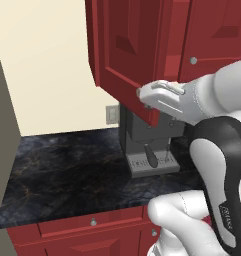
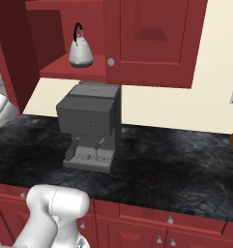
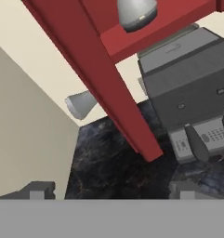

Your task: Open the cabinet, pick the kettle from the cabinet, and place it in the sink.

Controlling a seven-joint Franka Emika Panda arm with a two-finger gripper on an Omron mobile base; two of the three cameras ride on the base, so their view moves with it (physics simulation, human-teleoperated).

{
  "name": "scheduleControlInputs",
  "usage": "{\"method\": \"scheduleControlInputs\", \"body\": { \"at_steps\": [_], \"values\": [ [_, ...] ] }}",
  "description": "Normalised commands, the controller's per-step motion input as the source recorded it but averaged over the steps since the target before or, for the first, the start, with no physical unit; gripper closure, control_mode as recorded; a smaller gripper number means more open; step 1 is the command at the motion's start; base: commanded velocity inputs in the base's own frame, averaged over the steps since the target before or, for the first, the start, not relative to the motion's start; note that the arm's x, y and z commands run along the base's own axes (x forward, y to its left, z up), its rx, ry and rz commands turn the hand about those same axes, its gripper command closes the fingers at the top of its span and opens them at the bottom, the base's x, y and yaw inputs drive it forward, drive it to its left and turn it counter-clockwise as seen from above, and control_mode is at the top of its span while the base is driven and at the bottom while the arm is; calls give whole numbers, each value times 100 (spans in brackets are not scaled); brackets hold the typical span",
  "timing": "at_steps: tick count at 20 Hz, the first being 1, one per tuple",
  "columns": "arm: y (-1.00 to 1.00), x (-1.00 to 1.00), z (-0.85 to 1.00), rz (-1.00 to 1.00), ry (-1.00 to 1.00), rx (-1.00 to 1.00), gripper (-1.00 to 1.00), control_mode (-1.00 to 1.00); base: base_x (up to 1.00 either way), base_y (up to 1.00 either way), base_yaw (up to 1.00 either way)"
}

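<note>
Fig.: cabinet (image 2: 152, 43) w/ left door (image 1: 127, 55) swung open; kettle (image 2: 80, 51) exposed on lower shelf, upright, near shelf's front edge, directly above coffee machine (image 2: 91, 123) on the counter (image 2: 176, 164). Sink not visible in these frames.

Gripper (image 3: 111, 188) sits beside the door's lower edge, just by the knob (image 3: 81, 104). In hand view the two fingers (image 3: 36, 189) stand wide apart w/ nothing between them: released, holding nothing. Knob is apart from both fingertips.

Handling (judged): kettle looks like a small rigid metal shell, prob. light if empty. Rounded, glossy body tapers toward the top, so a side grip on the body would likely slip upward or outward. Best hold is the thin black arched handle at the top: stiff, narrow enough to fit between the fingers, and free of the shelf. Close across the arch at its crown, fingers either side. Expect the body to swing below the grip pt. if the handle is hinged; cannot tell from here. Spout direction unclear at this res.

Risks: open door edge and shelf lip crowd the approach; a nudge may tip the kettle onto the machine below.
</note>
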Motion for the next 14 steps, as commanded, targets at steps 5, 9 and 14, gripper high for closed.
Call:
{"method": "scheduleControlInputs", "body": {
  "at_steps": [5, 9, 14],
  "values": [
    [-49, 0, 0, 7, 5, 6, -100, -100, 0, 0, 0],
    [-44, -1, 0, 12, 0, 2, -100, -100, 0, 0, 0],
    [-31, 5, 0, 13, 0, 1, -100, -100, 0, 0, 0]
  ]
}}
